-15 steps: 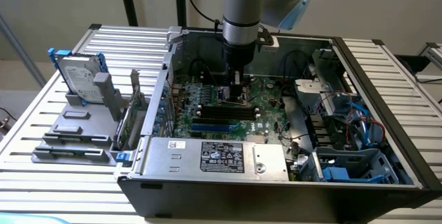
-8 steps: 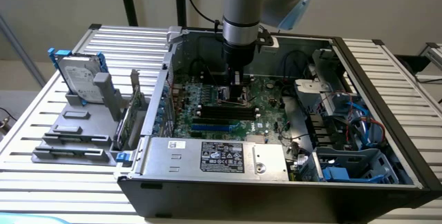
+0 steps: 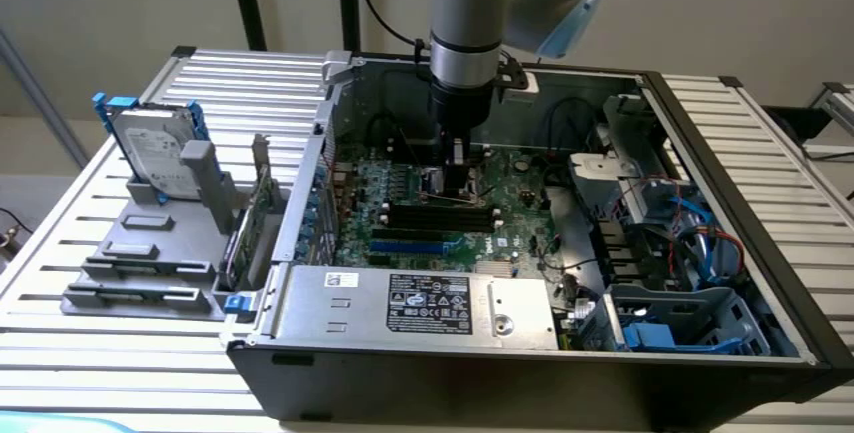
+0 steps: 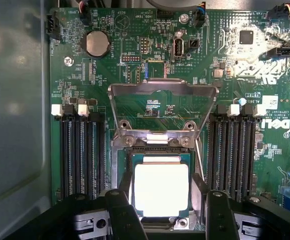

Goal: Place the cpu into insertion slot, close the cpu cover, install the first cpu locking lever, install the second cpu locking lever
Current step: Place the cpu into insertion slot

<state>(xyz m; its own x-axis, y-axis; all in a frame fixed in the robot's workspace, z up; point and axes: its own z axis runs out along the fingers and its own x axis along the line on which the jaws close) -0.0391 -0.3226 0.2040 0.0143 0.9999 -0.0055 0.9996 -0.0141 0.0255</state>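
The cpu (image 4: 161,189), a small square chip with a bright silver top, lies flat in the insertion slot (image 4: 127,165), whose metal rim frames it. The cpu cover (image 4: 162,95), a thin silvery frame with a large window, stands tilted up on its hinge just beyond the slot. My gripper (image 4: 166,196) is open, its two black fingers (image 4: 119,212) on either side of the chip with a gap on each side. In the exterior view the gripper (image 3: 454,191) hangs low over the green motherboard (image 3: 521,208) inside the open computer case, and the arm hides the socket.
Long black memory slots (image 4: 82,150) flank the socket on both sides. A coin battery (image 4: 96,43) sits farther up the board. A power supply (image 3: 414,303) fills the case front. Blue cables (image 3: 694,243) lie at the exterior view's right. A hard drive (image 3: 154,153) stands on a grey holder outside.
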